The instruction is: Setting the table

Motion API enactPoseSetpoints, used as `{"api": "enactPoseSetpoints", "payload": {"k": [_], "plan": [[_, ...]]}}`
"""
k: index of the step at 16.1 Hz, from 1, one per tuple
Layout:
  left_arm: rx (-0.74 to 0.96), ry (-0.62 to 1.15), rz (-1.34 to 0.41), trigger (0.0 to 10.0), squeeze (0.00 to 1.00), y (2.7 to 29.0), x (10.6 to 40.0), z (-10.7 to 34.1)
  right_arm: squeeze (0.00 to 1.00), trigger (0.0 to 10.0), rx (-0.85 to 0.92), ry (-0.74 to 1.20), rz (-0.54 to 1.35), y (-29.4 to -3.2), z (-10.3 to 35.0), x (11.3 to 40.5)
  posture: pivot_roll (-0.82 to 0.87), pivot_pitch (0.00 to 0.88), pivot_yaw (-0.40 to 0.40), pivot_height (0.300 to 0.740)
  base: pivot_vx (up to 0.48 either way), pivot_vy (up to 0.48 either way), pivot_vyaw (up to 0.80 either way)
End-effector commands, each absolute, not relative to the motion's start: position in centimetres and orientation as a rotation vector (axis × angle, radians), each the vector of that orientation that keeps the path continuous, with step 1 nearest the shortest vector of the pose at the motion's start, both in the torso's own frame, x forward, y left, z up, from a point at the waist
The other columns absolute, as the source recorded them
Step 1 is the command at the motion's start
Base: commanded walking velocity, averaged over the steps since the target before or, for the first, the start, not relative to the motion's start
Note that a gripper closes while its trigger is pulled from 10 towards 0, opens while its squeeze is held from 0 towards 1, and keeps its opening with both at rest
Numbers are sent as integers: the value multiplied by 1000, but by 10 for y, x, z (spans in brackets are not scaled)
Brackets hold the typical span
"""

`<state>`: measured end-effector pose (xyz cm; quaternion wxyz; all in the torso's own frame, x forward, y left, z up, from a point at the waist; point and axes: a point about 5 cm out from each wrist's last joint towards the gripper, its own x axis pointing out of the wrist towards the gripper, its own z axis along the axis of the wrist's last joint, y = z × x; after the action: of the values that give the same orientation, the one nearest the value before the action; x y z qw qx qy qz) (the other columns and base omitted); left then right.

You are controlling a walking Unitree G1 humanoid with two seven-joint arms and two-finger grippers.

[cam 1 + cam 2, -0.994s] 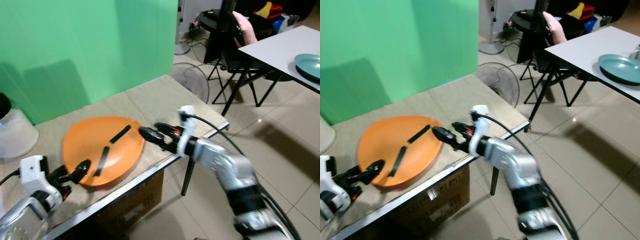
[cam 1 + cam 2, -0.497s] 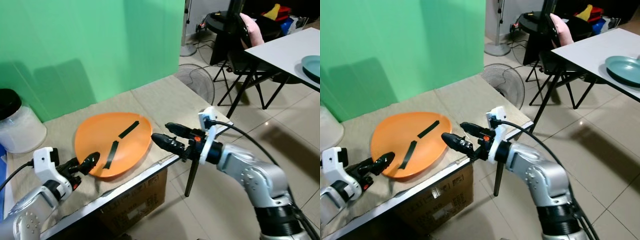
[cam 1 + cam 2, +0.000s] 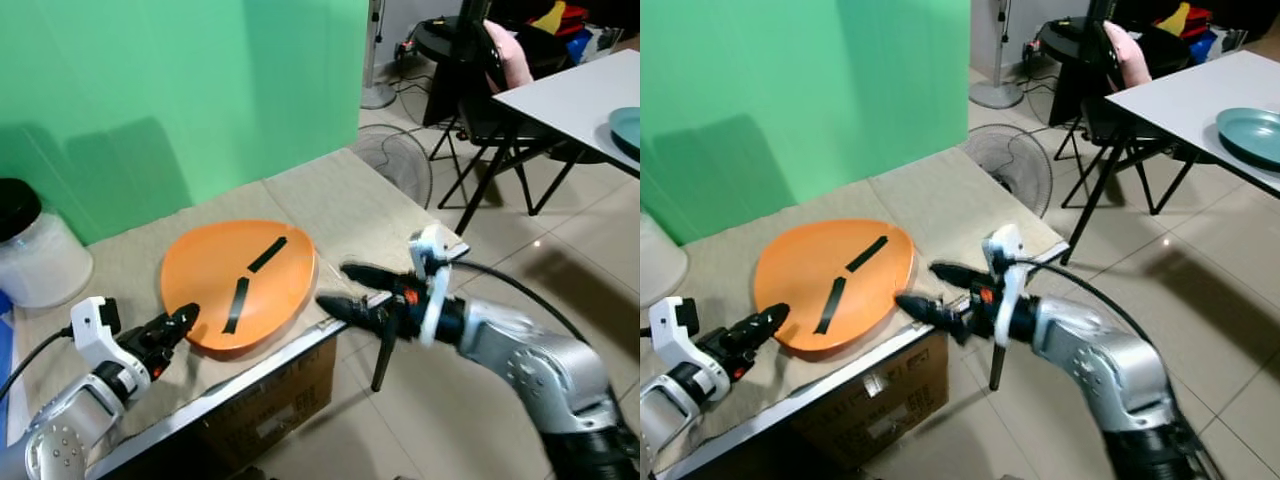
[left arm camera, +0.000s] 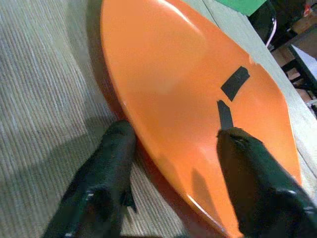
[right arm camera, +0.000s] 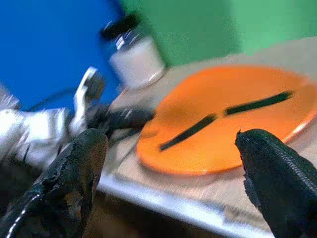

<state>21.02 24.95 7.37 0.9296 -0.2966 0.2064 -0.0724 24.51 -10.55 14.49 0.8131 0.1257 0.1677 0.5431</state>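
Woven cloth bears a glossy orange plate (image 3: 238, 285), both open hands (image 3: 183, 320) (image 3: 345, 290) flanking.

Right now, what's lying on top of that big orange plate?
Two black strips lie on the orange plate, end to end but apart. The left gripper straddles its near rim, one finger below. What's beneath the plate is hidden.

R pincer (image 3: 338, 288) backed off orange plate (image 3: 238, 283), past table edge.
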Motion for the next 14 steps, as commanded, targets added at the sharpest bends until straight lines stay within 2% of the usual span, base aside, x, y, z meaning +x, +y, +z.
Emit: {"api": "enactPoseSetpoints", "payload": {"k": [1, 9, 14], "plan": [[-629, 426, -158, 0, 0, 247, 210, 73, 0, 10000, 232, 345, 1207, -102, 148, 241, -56, 0, 49, 740, 0, 0, 0], [-702, 395, -129, 0, 0, 258, 212, 77, 0, 10000, 178, 338, 1238, -101, 148, 242, -51, 0, 55, 740, 0, 0, 0], [-740, 398, -137, 0, 0, 254, 212, 77, 0, 10000, 173, 331, 1233, -100, 147, 244, -48, 0, 53, 740, 0, 0, 0]]}}
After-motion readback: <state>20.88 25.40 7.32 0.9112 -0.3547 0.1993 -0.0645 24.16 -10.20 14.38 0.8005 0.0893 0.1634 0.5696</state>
